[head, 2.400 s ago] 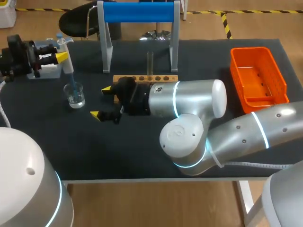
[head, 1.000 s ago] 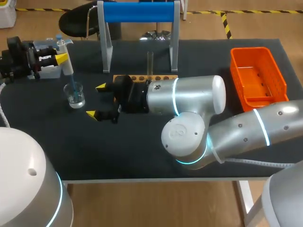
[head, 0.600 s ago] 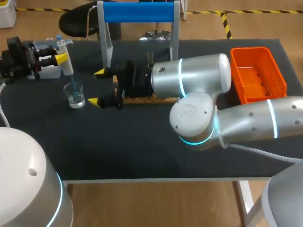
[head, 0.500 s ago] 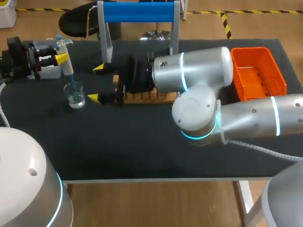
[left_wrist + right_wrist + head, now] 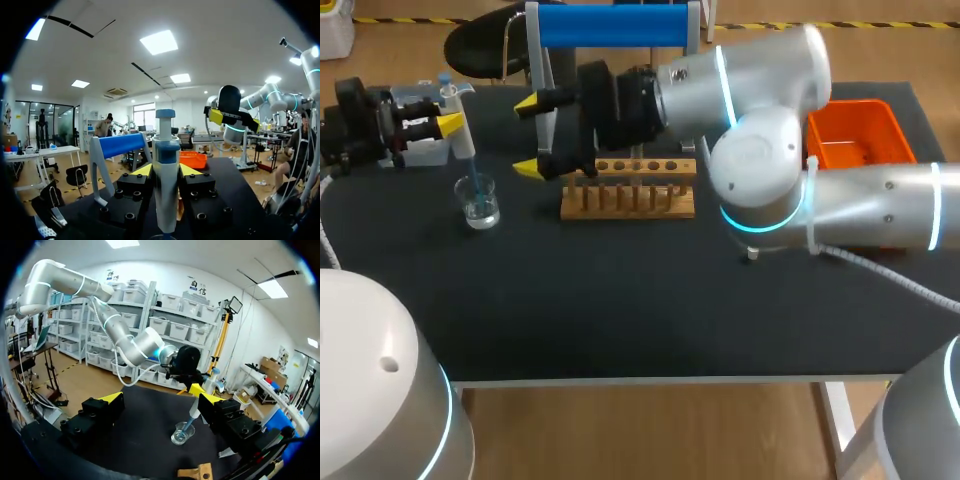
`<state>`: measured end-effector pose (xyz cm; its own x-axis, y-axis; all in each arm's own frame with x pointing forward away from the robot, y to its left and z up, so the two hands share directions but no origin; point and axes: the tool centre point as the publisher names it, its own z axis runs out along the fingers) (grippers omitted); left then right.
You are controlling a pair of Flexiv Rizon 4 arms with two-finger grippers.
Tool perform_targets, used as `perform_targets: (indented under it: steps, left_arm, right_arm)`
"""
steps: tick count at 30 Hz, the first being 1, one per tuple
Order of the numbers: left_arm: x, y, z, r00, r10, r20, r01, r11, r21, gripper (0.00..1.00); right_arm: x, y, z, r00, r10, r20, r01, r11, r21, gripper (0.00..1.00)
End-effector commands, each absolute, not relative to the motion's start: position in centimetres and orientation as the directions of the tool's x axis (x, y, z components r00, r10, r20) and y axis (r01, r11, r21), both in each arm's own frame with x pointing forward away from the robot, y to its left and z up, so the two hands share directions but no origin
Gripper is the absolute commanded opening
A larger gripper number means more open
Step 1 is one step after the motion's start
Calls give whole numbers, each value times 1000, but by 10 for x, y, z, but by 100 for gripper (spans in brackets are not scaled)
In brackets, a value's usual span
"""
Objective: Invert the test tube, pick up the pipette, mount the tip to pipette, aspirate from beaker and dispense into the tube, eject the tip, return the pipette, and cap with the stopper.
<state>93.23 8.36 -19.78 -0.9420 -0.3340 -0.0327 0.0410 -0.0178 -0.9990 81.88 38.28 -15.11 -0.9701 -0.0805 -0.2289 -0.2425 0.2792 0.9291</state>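
Currently left jaws clamp blue-white pipette (image 5: 165, 170), tip down in clear beaker (image 5: 478, 200); right jaws wide open.

The head camera hangs high behind the robot, looking down over the whole tabletop (image 5: 620, 310). The left wrist camera sits tight behind the pipette (image 5: 166, 145) in the left end effector (image 5: 166, 170), facing the right end effector (image 5: 235, 120) at two o'clock. The right wrist camera looks back, sharing the beaker (image 5: 181, 434) with the head view.
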Motion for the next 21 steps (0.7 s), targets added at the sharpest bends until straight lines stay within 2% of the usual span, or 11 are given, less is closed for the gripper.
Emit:
perform_targets:
  steps: [1,6,8,10,11,21]
  left_arm:
    - [933,84,-198,-943,-331,-34,43,-19,-999,0]
    - [933,84,-198,-943,-331,-34,43,-19,-999,0]
    - [933,84,-198,-943,-331,-34,43,-19,-999,0]
    - [933,84,-198,-943,-331,-34,43,-19,-999,0]
    - [933,84,-198,-943,-331,-34,43,-19,-999,0]
    - [933,84,-198,-943,-331,-34,43,-19,-999,0]
  right_arm:
    - [824,377,-132,-933,-312,-178,-273,294,916,100]
    - [835,383,-115,-924,-320,-211,-304,278,911,100]
    - [838,387,-109,-918,-324,-227,-319,266,910,64]
    - [841,392,-103,-913,-329,-243,-332,251,909,19]
    - [842,395,-101,-912,-329,-245,-334,247,910,0]
    - [857,429,-89,-913,-331,-240,-318,206,925,0]
